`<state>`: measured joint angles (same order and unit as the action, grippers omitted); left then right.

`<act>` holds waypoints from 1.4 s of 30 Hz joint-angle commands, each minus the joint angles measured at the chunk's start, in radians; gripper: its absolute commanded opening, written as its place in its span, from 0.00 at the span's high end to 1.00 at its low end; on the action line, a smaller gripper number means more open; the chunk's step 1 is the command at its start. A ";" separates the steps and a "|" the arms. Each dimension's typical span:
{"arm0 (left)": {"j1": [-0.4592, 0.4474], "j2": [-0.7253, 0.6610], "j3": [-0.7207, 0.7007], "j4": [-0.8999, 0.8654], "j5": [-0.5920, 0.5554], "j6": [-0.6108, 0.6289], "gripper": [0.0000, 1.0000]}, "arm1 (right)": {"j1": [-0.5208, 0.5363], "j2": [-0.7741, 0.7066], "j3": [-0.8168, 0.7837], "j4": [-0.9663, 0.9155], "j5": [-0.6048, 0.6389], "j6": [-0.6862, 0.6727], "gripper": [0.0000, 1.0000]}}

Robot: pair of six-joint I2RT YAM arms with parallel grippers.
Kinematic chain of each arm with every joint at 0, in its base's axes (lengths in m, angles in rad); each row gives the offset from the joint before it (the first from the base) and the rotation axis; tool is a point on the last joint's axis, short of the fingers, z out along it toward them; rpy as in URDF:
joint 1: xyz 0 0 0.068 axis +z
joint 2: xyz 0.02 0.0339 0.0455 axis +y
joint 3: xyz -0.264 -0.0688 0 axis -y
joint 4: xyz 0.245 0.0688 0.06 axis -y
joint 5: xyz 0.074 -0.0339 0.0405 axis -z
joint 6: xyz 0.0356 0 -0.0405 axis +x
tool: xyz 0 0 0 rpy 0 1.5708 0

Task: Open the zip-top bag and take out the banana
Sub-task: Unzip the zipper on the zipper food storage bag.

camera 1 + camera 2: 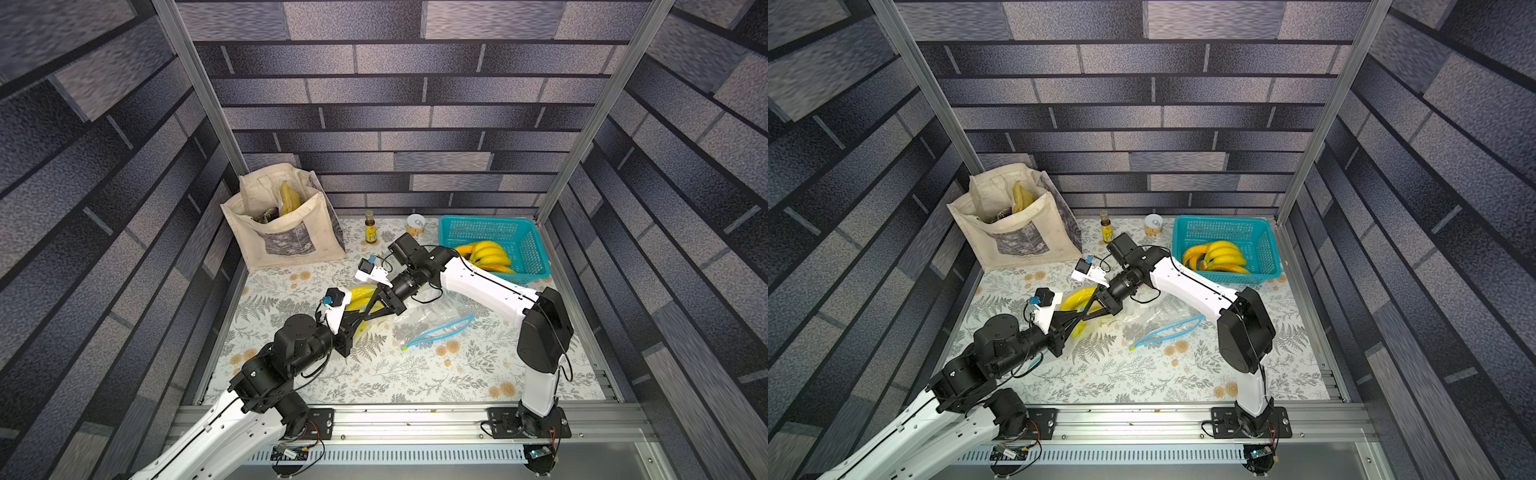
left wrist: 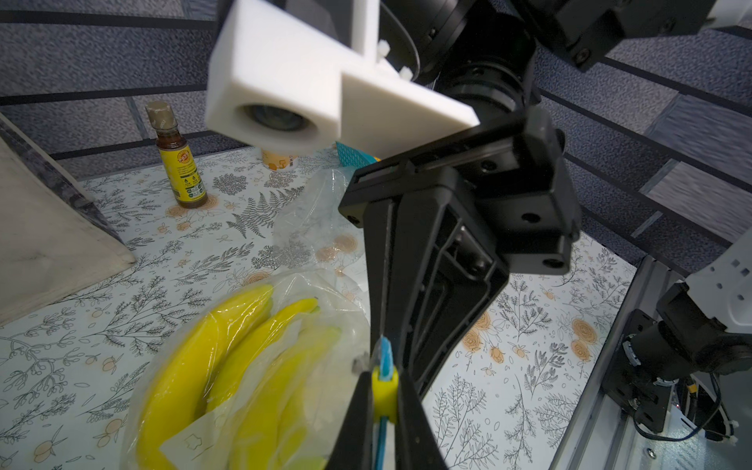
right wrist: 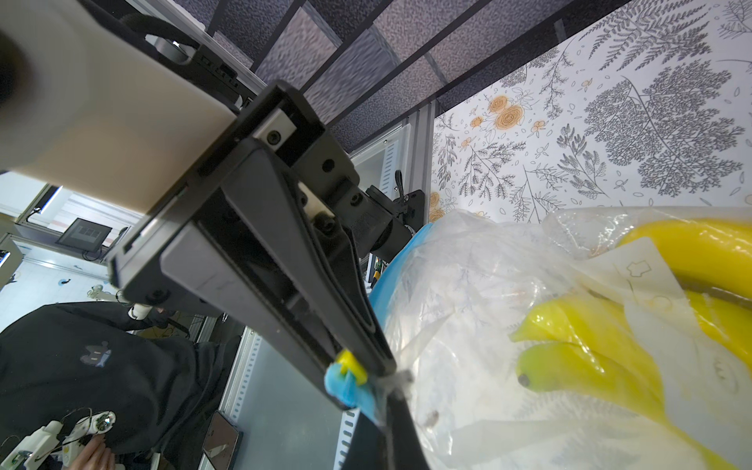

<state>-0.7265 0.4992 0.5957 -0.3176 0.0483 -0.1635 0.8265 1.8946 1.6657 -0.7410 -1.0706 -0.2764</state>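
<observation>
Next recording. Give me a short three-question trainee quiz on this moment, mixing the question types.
1. True or false: the bananas in the left wrist view are inside the zip-top bag.
2. What does the left gripper pinch? A) the bag's yellow slider B) a banana C) nothing
3. Fill in: the right gripper is shut on the bag's ____ zip strip.
Key: 1 true; 2 A; 3 blue.

You'll find nothing readable: the yellow label on the bottle, beyond the left pincer, is too blurred.
</observation>
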 commanded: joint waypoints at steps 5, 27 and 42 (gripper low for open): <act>-0.009 -0.017 0.011 -0.070 -0.141 -0.009 1.00 | -0.039 -0.095 -0.070 0.062 -0.002 0.088 1.00; -0.161 -0.069 -0.047 -0.125 -0.280 -0.112 0.97 | -0.199 -0.191 -0.165 0.184 0.124 0.151 1.00; -0.376 -0.065 -0.096 -0.221 -0.469 -0.258 0.96 | -0.354 -0.228 -0.206 0.209 0.165 0.149 1.00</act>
<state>-1.0779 0.4393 0.5186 -0.4183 -0.3626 -0.3695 0.5335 1.7061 1.4719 -0.5781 -0.9802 -0.1276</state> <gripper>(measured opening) 0.110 0.045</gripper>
